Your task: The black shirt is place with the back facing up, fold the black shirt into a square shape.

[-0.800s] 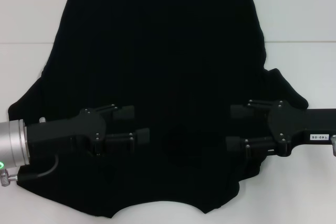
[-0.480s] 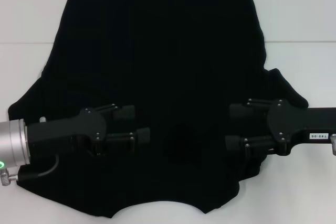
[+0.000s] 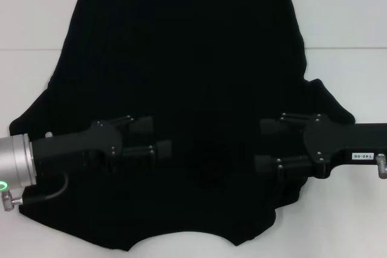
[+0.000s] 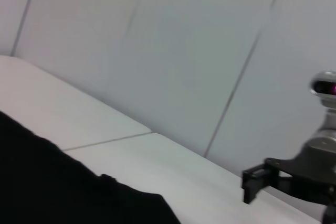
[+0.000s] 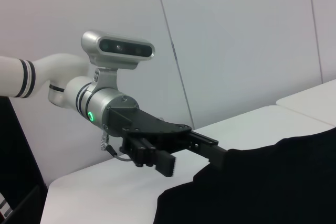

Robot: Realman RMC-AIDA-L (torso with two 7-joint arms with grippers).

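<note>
I count one black shirt (image 3: 181,89) on the counter (image 3: 344,22); over its near half, my left end effector (image 3: 151,136) and right end effector (image 3: 266,144) both gape wide, holding nothing.

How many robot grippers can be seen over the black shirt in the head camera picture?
2. The left gripper is over the near-left part of the black shirt, fingers open. The right gripper is over the near-right part, also open. Both point toward the middle. None seems hidden.

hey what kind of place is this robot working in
Probably a lab or test room: a bare white table holds only the black shirt, plain panelled walls stand behind, and the left gripper and right gripper hover over the shirt.
</note>
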